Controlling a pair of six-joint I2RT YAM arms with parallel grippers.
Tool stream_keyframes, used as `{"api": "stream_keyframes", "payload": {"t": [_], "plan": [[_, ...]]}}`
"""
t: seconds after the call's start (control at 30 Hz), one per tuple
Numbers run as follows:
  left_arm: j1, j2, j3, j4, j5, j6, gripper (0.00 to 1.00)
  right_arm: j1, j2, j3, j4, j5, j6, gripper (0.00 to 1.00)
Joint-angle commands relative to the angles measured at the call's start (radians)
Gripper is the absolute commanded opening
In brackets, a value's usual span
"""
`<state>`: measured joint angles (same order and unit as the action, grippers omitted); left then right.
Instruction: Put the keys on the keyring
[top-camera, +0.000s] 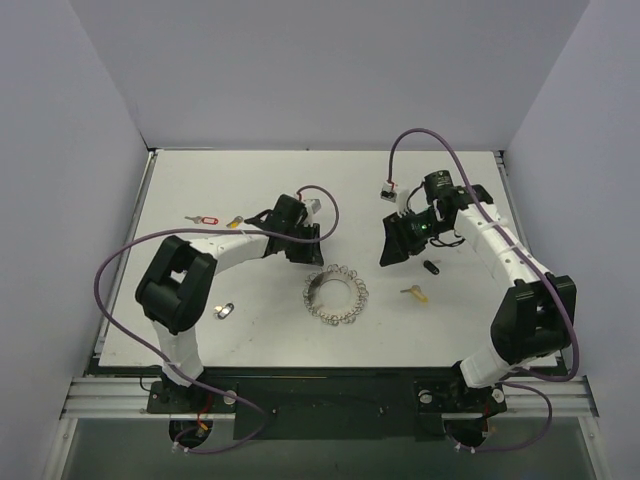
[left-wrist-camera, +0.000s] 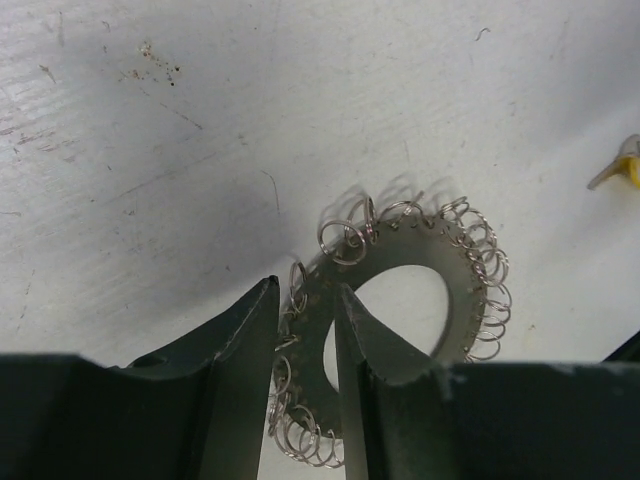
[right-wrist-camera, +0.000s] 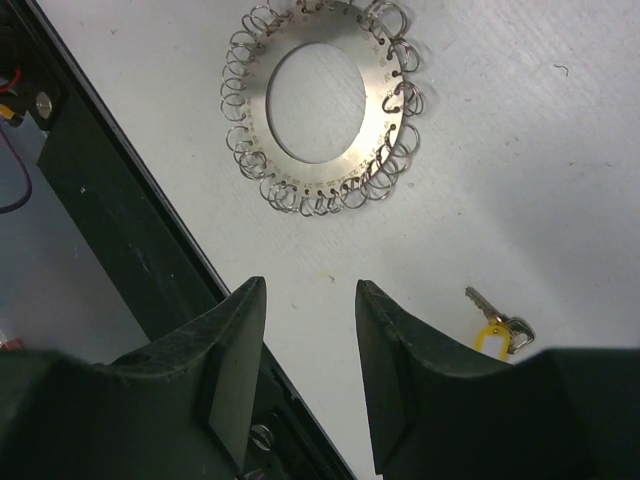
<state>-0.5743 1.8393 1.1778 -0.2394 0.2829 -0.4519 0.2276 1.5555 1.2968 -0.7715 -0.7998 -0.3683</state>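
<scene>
White bench (top-camera: 250, 180) with the keyring (top-camera: 337, 295) lying flat at centre and a yellow-tagged key (right-wrist-camera: 497, 330) near it, unthreaded. Left tool (left-wrist-camera: 305, 292) parted, seemingly framing the ring's band, contact unclear; right tool (right-wrist-camera: 310, 290) released, empty. Risk: a closing pinch could skid the flat ring aside instead of lifting it.

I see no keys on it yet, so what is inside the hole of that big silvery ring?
Only bare table shows through the hole in the keyring; no key lies there. In the left wrist view, the left gripper hides part of it.
</scene>
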Motion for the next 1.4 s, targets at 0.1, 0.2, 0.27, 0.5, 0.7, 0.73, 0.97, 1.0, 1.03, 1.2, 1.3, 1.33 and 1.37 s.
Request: {"api": "stream_keyframes", "payload": {"t": [0.1, 0.2, 0.27, 0.5, 0.7, 0.73, 0.97, 1.0, 1.03, 1.2, 1.3, 1.33, 1.37], "plan": [[-0.033, 0.066, 0.112, -0.11, -0.106, 0.036, 0.37, -0.019, -0.06, -0.017, 0.008, -0.091, -0.007, 0.37], [-0.035, 0.092, 0.135, -0.143, -0.11, 0.044, 0.37, -0.022, -0.066, -0.021, 0.006, -0.098, -0.011, 0.37], [-0.039, 0.103, 0.148, -0.156, -0.105, 0.048, 0.36, -0.024, -0.071, -0.021, 0.006, -0.099, -0.012, 0.37], [-0.045, 0.115, 0.157, -0.173, -0.068, 0.055, 0.31, -0.025, -0.066, -0.024, 0.008, -0.101, -0.015, 0.37], [-0.053, 0.127, 0.169, -0.17, -0.041, 0.053, 0.25, -0.027, -0.063, -0.024, 0.008, -0.096, -0.015, 0.37], [-0.053, 0.127, 0.171, -0.169, -0.04, 0.052, 0.24, -0.027, -0.063, -0.024, 0.006, -0.096, -0.015, 0.37], [-0.05, 0.107, 0.171, -0.166, -0.016, 0.051, 0.01, -0.025, -0.055, -0.025, 0.008, -0.096, -0.015, 0.37], [-0.052, 0.101, 0.168, -0.161, -0.017, 0.05, 0.0, -0.025, -0.055, -0.025, 0.006, -0.096, -0.017, 0.37], [-0.053, 0.083, 0.163, -0.141, -0.021, 0.055, 0.0, -0.025, -0.057, -0.024, 0.008, -0.093, -0.017, 0.37], [-0.067, -0.008, 0.138, -0.058, -0.037, 0.165, 0.0, -0.025, -0.063, -0.031, 0.003, -0.099, -0.052, 0.37], [-0.088, -0.102, 0.085, 0.009, -0.034, 0.261, 0.0, -0.024, -0.081, -0.045, -0.024, -0.122, -0.118, 0.38], [-0.091, -0.123, 0.071, 0.046, -0.033, 0.312, 0.0, -0.024, -0.09, -0.048, -0.032, -0.133, -0.167, 0.39], [-0.105, -0.171, 0.036, 0.07, -0.031, 0.337, 0.0, -0.024, -0.101, -0.057, -0.052, -0.151, -0.194, 0.39]]}}
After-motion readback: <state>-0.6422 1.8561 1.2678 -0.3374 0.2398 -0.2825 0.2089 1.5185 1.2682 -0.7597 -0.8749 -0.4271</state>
